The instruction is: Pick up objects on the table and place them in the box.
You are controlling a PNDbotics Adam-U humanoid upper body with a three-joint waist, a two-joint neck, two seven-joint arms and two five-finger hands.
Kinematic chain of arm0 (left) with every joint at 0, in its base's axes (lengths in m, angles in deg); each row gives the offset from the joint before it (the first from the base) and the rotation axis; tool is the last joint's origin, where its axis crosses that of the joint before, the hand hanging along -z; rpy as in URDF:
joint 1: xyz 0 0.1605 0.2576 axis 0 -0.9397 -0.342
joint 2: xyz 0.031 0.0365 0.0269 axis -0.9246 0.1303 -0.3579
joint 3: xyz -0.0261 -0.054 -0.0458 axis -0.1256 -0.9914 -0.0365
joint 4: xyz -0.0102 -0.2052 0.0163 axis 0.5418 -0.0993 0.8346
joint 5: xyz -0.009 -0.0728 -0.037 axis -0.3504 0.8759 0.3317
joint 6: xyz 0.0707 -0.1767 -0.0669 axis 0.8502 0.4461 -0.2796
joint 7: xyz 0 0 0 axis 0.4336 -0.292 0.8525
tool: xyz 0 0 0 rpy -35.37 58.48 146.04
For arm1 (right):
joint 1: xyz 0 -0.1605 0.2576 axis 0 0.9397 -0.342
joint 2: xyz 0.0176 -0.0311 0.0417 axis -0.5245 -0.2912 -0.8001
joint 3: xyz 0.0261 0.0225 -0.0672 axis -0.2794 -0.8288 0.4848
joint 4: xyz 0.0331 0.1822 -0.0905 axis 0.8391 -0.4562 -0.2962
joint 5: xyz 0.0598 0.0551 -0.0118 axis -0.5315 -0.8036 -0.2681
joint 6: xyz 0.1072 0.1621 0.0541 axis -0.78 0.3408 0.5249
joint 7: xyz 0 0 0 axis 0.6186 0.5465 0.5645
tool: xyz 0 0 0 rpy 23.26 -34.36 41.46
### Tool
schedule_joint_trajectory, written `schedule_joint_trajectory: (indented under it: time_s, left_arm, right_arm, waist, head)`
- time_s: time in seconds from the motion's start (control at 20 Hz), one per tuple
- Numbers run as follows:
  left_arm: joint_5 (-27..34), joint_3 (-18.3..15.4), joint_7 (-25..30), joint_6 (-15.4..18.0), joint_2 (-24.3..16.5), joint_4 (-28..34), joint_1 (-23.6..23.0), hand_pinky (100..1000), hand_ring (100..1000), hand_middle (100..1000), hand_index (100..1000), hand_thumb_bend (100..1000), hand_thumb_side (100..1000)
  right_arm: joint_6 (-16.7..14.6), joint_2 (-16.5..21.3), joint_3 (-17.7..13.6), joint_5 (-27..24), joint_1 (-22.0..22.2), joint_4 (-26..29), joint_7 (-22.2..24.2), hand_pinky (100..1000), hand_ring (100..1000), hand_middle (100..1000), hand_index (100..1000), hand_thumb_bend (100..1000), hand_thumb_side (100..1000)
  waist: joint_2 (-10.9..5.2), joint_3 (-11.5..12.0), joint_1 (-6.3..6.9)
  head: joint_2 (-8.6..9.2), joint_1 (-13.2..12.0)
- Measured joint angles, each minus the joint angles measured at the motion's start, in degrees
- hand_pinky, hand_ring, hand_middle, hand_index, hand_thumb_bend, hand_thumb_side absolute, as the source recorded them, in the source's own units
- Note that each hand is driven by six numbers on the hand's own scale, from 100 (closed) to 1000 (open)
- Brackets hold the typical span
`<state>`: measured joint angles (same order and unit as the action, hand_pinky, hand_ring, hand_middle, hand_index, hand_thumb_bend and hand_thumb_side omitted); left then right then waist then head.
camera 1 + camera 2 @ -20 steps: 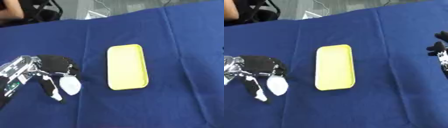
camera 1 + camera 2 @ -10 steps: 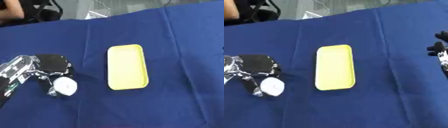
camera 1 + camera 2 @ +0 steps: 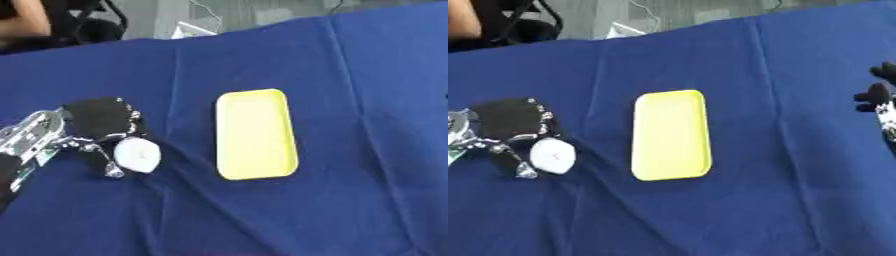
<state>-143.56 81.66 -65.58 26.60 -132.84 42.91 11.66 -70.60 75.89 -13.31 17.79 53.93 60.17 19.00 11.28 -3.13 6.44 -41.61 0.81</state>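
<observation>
A small round white object [image 3: 138, 155] sits at the left of the blue table, and my left hand [image 3: 98, 122] has its fingers curled round it from the side. To its right lies a shallow yellow rectangular tray [image 3: 255, 134], flat on the cloth with nothing in it. My right hand [image 3: 879, 97] shows only at the right edge of the right eye view, fingers relaxed and holding nothing.
A wrinkled blue cloth [image 3: 367, 75] covers the whole table. Beyond the far edge stand dark chair parts and a person's arm [image 3: 26, 20] at the upper left, away from the table's things.
My left hand's fingers have curled in beside the white object, which now sits between them and the thumb; hand and object have shifted slightly up. The tray has not moved.
</observation>
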Motion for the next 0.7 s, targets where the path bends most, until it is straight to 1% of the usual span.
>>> schedule_joint_trajectory:
  time_s: [0.25,0.3,0.35,0.4,0.45,0.5,0.55,0.6,0.65,0.7]
  left_arm:
    - [-0.17,-0.14,-0.61,-0.01,0.28,-0.77,0.02,246,181,242,326,415,194]
    - [-0.12,-0.15,-0.51,0.03,0.34,-0.84,0.02,250,179,241,321,377,198]
    - [0.17,-0.18,-0.13,0.10,0.44,-1.11,0.04,250,179,241,321,377,198]
    - [0.71,-0.21,0.54,0.16,0.46,-1.39,0.08,253,177,243,321,306,200]
    - [1.83,-0.38,1.76,0.23,0.49,-1.88,0.15,251,176,241,320,326,200]
    - [3.47,-0.54,3.51,0.27,0.54,-2.61,0.49,246,167,238,315,213,198]
    - [5.79,-0.74,5.84,0.11,0.55,-3.58,0.82,247,169,239,316,237,198]
    - [8.66,-0.96,8.59,-0.25,0.52,-4.59,1.20,238,154,233,306,135,197]
    - [12.40,-1.16,11.77,-0.89,0.42,-5.67,1.65,238,154,233,306,135,197]
    - [16.31,-1.20,14.85,-1.74,0.28,-6.56,2.03,236,145,231,306,100,199]
  right_arm:
    - [0.00,0.00,0.00,0.00,0.00,0.00,0.00,670,693,888,963,332,788]
    - [0.00,0.00,0.00,0.00,0.00,0.00,0.00,670,693,888,963,333,788]
    - [0.00,0.00,0.00,0.00,0.00,0.00,0.00,670,693,888,963,333,788]
    - [0.00,0.00,0.00,0.00,0.00,0.00,0.00,670,693,888,963,333,788]
    - [0.00,0.00,0.00,0.00,0.00,0.00,0.00,670,693,888,963,333,788]
    - [0.00,0.00,-0.01,0.00,0.00,0.00,0.00,670,693,888,963,333,788]
    - [0.00,0.00,-0.01,0.00,0.00,0.00,0.00,670,693,888,963,333,788]
    - [0.00,0.00,-0.02,0.00,0.01,0.00,0.00,670,693,888,963,333,788]
    - [0.00,0.00,-0.05,0.00,0.02,0.00,0.00,670,693,888,963,333,788]
    - [0.00,0.00,-0.10,0.00,0.03,-0.01,0.00,670,693,888,963,333,788]
  waist:
    - [-0.15,0.00,0.00]
    - [-0.18,0.00,0.00]
    - [-0.24,0.00,0.00]
    - [-0.27,0.00,0.00]
    - [-0.27,-0.03,0.00]
    - [-0.28,-0.05,0.00]
    - [-0.28,-0.08,0.00]
    - [-0.28,-0.07,0.00]
    - [-0.28,-0.02,0.00]
    - [-0.27,0.07,0.00]
  head:
    - [0.00,0.00]
    - [0.00,0.00]
    - [0.00,0.00]
    - [0.00,0.00]
    - [0.00,0.00]
    - [0.00,0.00]
    - [0.00,0.00]
    - [0.00,0.00]
    - [0.00,0.00]
    - [0.00,0.00]
